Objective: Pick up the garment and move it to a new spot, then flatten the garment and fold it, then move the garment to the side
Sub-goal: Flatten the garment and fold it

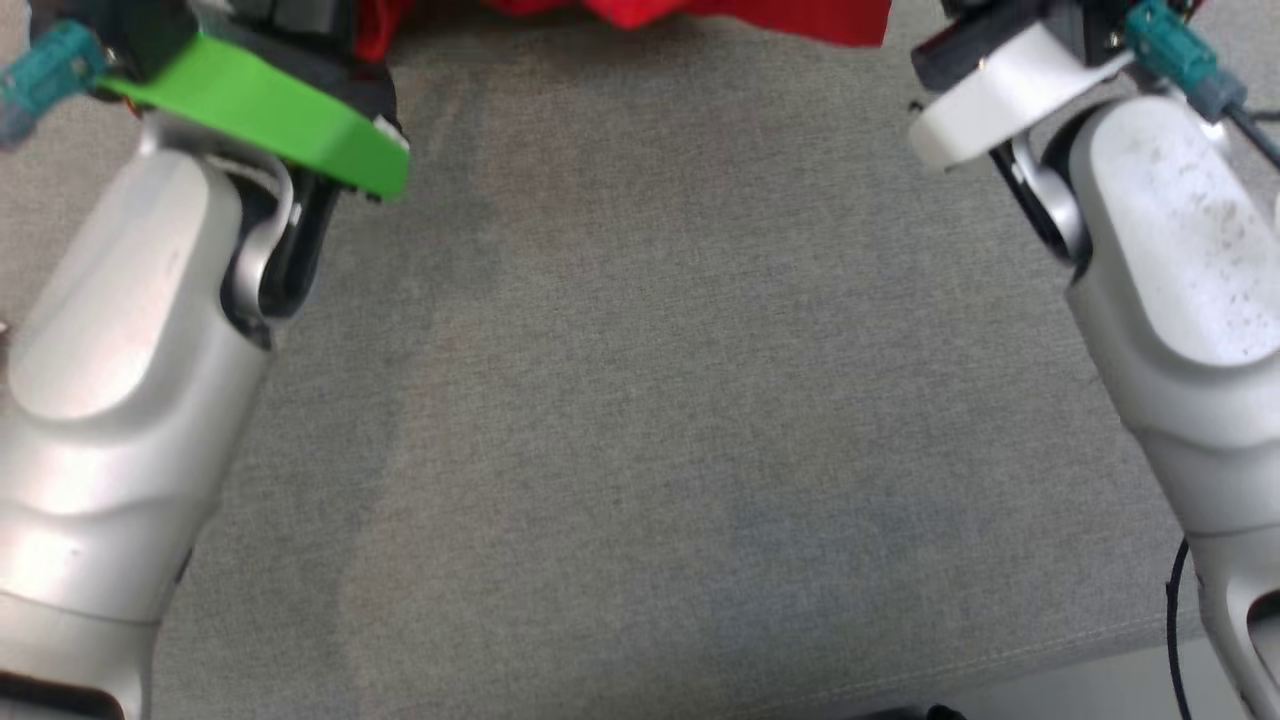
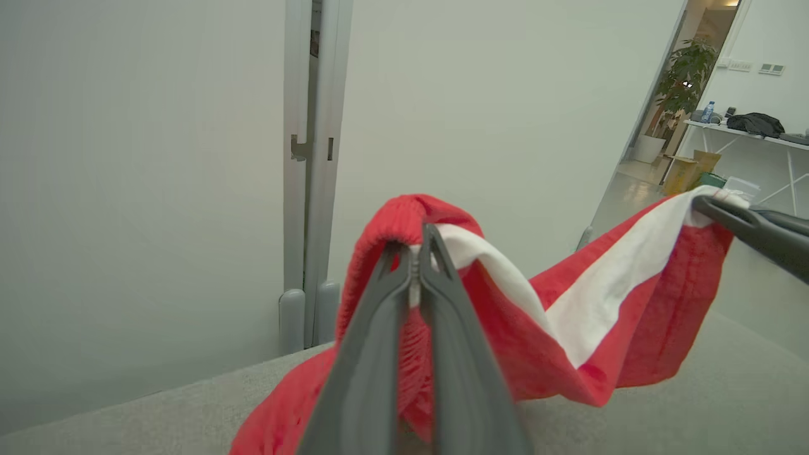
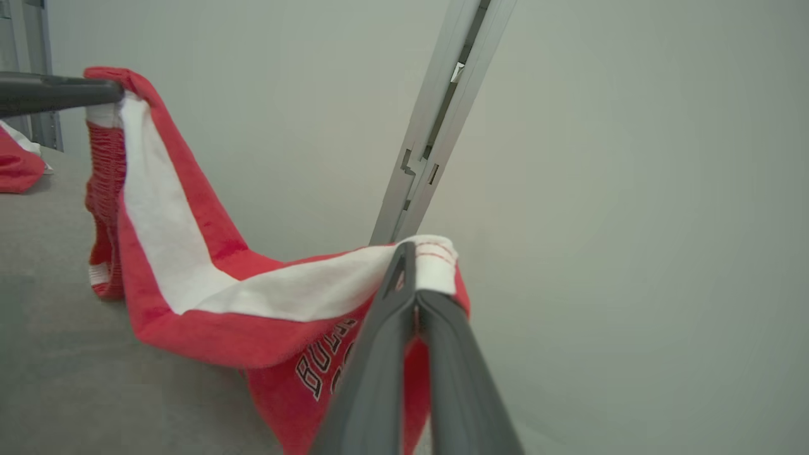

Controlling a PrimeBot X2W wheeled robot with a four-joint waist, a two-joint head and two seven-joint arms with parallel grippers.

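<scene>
The garment (image 2: 632,328) is red with a white stripe and dark lettering, and it hangs stretched between my two grippers just above the grey surface. My left gripper (image 2: 414,243) is shut on its ribbed red band. My right gripper (image 3: 407,253) is shut on the white stitched end of the stripe. The garment (image 3: 189,316) sags in the middle and its lower fold touches the surface. In the head view the garment (image 1: 700,15) shows as a red strip at the top edge, between my left wrist's green mount (image 1: 260,110) and my right wrist's white mount (image 1: 990,100).
A grey upholstered surface (image 1: 650,400) spreads under both arms, with its front edge (image 1: 1000,670) at the lower right. A pale wall with a metal rail (image 2: 310,158) stands close behind. More red cloth (image 3: 19,167) lies at the far left. A doorway with a plant (image 2: 682,82) opens beyond.
</scene>
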